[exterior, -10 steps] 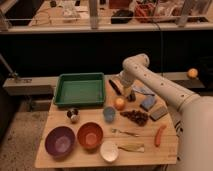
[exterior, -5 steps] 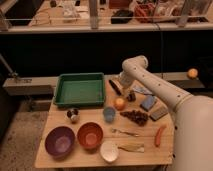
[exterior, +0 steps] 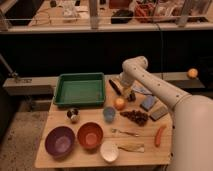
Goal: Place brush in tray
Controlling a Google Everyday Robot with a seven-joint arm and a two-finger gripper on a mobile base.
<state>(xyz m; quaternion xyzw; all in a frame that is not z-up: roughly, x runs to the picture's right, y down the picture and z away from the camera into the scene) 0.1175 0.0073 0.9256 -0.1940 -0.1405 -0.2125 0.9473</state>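
the hand [exterior: 128, 93] hangs low over the back of the wooden bench [exterior: 150, 150], right of the green tray [exterior: 59, 92], at the end of the white arm [exterior: 160, 89] that reaches in from the right. whether it is wide or narrow, i cannot tell. the brush [exterior: 115, 86], a dark slim thing, lies aslant on the bench between the tray's right rim and the hand, outside the tray. an orange fruit [exterior: 119, 103] sits just in front of the hand, and a blue cup [exterior: 109, 114] lies nearer still. along the front stand a purple bowl [exterior: 60, 141], an orange bowl [exterior: 90, 135] and a white bowl [exterior: 109, 151].
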